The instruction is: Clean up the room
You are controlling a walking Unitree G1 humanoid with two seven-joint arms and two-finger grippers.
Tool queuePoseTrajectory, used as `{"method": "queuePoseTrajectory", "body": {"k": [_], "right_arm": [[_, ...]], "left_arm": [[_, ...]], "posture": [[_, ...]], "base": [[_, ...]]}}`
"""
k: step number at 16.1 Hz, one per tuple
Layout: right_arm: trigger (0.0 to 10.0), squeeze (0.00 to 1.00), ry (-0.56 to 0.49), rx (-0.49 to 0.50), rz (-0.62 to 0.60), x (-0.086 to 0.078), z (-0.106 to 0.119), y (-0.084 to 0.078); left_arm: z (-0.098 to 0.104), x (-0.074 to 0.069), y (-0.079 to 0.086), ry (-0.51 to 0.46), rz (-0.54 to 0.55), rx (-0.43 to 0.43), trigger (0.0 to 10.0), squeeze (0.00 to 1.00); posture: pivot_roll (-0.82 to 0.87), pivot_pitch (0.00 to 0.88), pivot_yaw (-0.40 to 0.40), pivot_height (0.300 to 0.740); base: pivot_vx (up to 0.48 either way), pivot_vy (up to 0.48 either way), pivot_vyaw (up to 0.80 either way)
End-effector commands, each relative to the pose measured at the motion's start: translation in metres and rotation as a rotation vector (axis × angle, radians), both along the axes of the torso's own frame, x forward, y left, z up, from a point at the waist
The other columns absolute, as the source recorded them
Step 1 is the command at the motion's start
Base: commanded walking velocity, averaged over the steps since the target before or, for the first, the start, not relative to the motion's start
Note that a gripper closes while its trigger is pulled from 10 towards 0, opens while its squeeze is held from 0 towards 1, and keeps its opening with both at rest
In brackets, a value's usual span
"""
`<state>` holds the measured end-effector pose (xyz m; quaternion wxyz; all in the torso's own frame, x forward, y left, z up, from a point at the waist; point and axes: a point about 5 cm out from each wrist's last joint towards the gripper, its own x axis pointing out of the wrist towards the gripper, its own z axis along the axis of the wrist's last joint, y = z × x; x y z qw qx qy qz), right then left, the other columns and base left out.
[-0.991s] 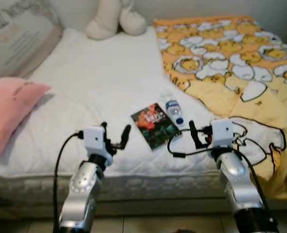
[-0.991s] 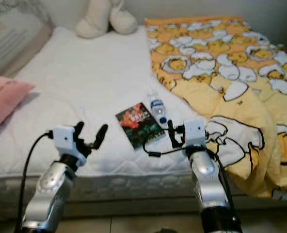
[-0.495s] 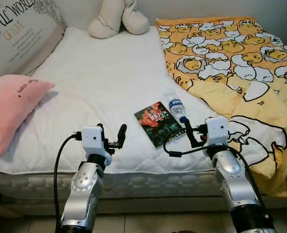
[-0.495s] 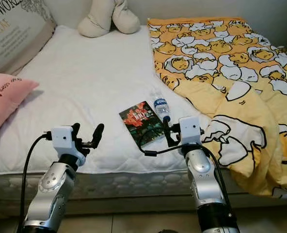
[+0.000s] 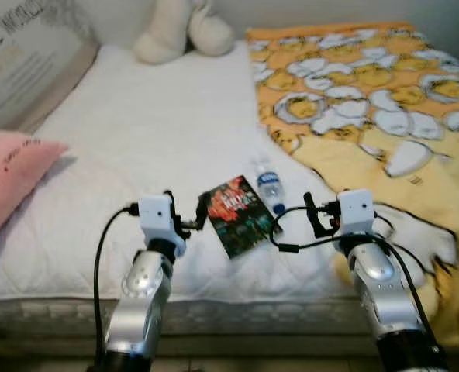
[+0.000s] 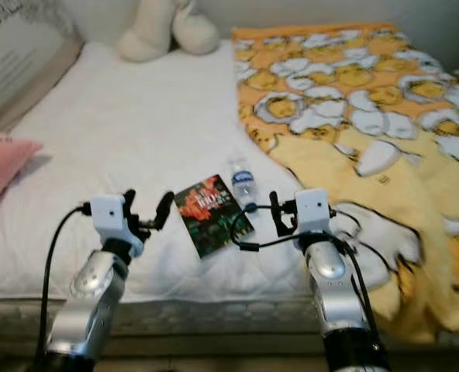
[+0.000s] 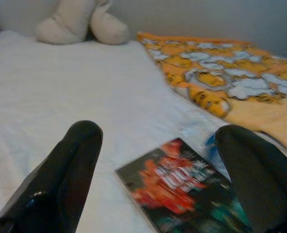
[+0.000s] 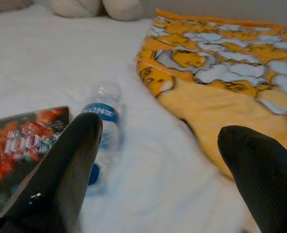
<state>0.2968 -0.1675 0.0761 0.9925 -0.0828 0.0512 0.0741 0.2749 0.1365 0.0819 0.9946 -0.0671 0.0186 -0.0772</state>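
Where the white quilted bed meets the robot's left, a pink cushion lies at the mattress edge, with a large grey printed pillow propped behind it. A cream plush toy sits at the head of the bed, against the wall.

Left gripper: raised over the near edge of the mattress, jaws parted wide, holding nothing. Its wrist view frames the dark-covered book with red artwork between the two black fingers, and shows the cover lettering more closely than the head views do, though only the large "100" is clear enough to read.

Book position: flat on the white sheet near the front edge, between the two grippers, set at an angle. Just beside its far corner lies a clear plastic water bottle with a blue label, on its side.

Right gripper: raised near the bottle, jaws parted wide, holding nothing. Its wrist view shows the bottle's blue cap pointing toward the camera, a detail also visible from the head.

On the robot's right, a yellow-orange blanket printed with white and yellow cartoon figures covers that side of the bed and hangs over the front edge.
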Motion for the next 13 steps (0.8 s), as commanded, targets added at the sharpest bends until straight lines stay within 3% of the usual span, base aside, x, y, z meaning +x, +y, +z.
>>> {"method": "queuePoseTrajectory", "body": {"k": [1, 9, 11, 13], "right_arm": [[10.0, 0.0, -0.017, -0.005, 0.006, -0.001, 0.003, -0.001], [10.0, 0.0, -0.014, -0.016, 0.002, -0.01, 0.0, -0.003], [10.0, 0.0, -0.01, -0.016, -0.004, -0.013, -0.002, -0.004], [10.0, 0.0, -0.02, -0.018, -0.012, -0.019, 0.002, -0.005]], "left_arm": [[-0.002, 0.001, 0.003, 0.01, 0.014, 0.013, 10.0, 0.0], [0.0, 0.005, 0.002, 0.011, -0.015, 0.033, 10.0, 0.0], [-0.001, 0.004, 0.002, 0.026, -0.036, -0.003, 10.0, 0.0], [-0.005, 0.014, 0.005, 0.067, -0.048, -0.007, 10.0, 0.0]], "posture": [[-0.15, 0.0, 0.086, 0.74], [-0.17, 0.0, 0.111, 0.74], [-0.17, 0.0, 0.12, 0.74], [-0.19, 0.0, 0.12, 0.74]], "base": [[0.0, 0.0, 0.0], [0.0, 0.0, 0.0], [0.0, 0.0, 0.0], [0.0, 0.0, 0.0]]}}
